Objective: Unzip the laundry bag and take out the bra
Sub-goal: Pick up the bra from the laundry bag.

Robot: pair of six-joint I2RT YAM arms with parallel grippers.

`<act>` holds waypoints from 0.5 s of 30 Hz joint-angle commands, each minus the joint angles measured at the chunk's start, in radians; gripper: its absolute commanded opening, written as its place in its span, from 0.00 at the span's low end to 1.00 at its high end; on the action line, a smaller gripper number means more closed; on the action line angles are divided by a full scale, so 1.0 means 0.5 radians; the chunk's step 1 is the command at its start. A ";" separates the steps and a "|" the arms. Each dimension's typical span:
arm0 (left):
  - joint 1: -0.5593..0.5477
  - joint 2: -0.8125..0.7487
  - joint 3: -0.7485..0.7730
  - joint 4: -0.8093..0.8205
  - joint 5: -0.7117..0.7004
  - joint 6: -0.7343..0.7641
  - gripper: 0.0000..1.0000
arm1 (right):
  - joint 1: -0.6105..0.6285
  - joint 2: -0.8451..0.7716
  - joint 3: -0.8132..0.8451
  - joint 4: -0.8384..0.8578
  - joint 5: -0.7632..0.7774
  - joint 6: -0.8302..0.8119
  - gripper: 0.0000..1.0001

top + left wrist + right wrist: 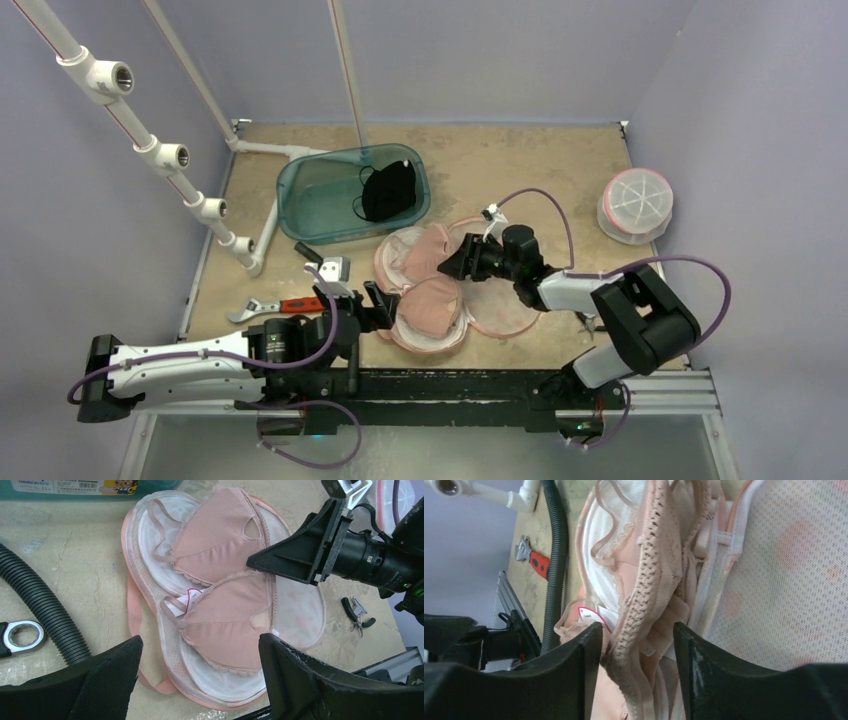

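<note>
The left gripper (200, 645) hangs over the left edge of the laundry bag (300, 612). Its fingers are spread wide and hold nothing. To the left of the bag lie a black ribbed hose (45, 610) and a red-handled wrench (270, 308).

The bag sits on the table (520, 170) already unzipped, its pink-rimmed mesh halves splayed flat. The pink bra (227, 622) rests on the bag's open lining, cups up. One cup is towards the bag's near side and the other towards its far side, with a white tag showing between them.

The right gripper (634, 630) reaches in from the right of the bag and straddles the bra's lace edge (649, 570), one finger on each side of the bunched fabric. Whether it has pinched the lace or only brackets it cannot be told.

The bra looks light, soft and limp, so it should drape and stretch rather than lift as one piece. The straps and lace could catch on the zip or the mesh. The thick seam where the cups meet seems the best place to grip, not a strap. The bag is light too and may rise with the bra unless its rim is pinned down.

Beyond the bag are a teal tub (310, 190) with a black garment (388, 190) inside, and far off to the right a round mesh pouch (635, 205).
</note>
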 commanded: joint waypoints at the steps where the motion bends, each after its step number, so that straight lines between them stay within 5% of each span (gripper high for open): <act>1: 0.009 -0.009 0.010 0.019 -0.011 -0.029 0.84 | -0.006 0.056 0.100 -0.001 -0.034 -0.027 0.53; 5: 0.009 -0.012 0.017 0.017 -0.018 -0.030 0.84 | -0.003 0.079 0.134 0.003 -0.082 -0.018 0.41; 13: 0.007 -0.029 0.059 -0.030 -0.027 -0.023 0.84 | -0.003 -0.158 0.149 -0.084 -0.181 -0.026 0.00; 15: 0.007 -0.041 0.080 -0.048 -0.038 -0.010 0.83 | -0.002 -0.284 0.166 -0.182 -0.199 -0.057 0.00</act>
